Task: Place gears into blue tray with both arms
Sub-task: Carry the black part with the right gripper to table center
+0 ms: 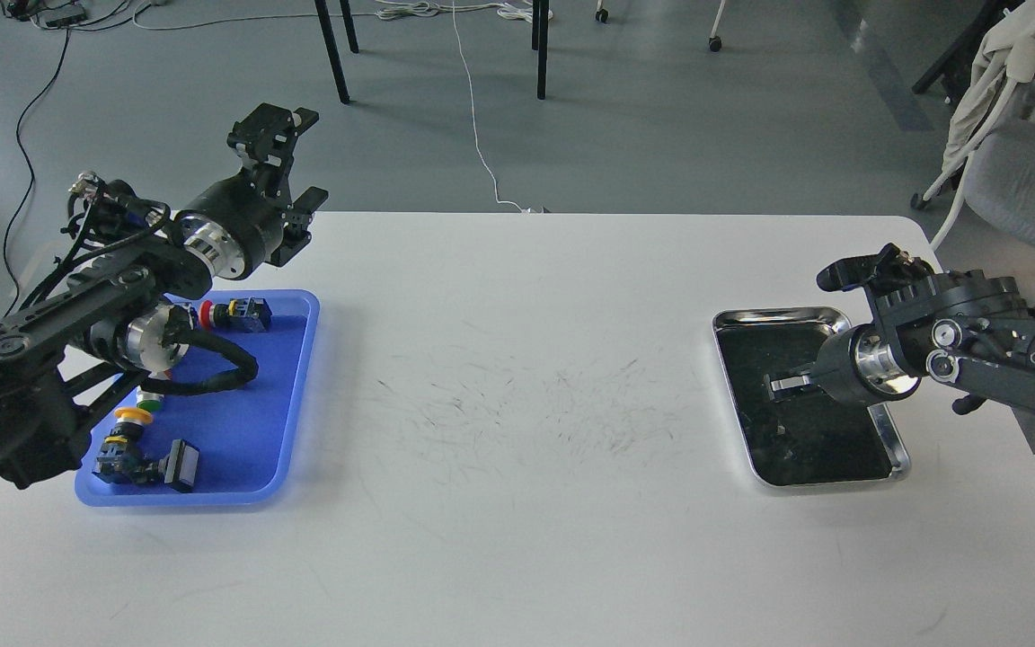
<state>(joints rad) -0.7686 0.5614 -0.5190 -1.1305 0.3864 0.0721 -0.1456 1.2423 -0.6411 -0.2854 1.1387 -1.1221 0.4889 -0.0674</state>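
No brand, label or writing can be read anywhere. The blue tray [297,395] lies near the left edge of the white table [517,377], and the steel tray [782,316] lies well apart from it, near the right edge, with a wide bare stretch of scuffed tabletop between them. Inside the blue tray sit button switches: a red-capped one [234,314] at its far end, a yellow-capped one [127,440] at its near end, and a green cap [149,404] between them. The left hand [288,171] hangs above the table's far edge, just beyond the blue tray's far corner, its fingers spread and holding nothing. The right hand [785,385] reaches low over the steel tray's dark mirror floor; whether its fingers are spread or pressed together, I cannot tell. The gears cannot be made out, neither in the blue tray nor on the steel tray's dark surface.
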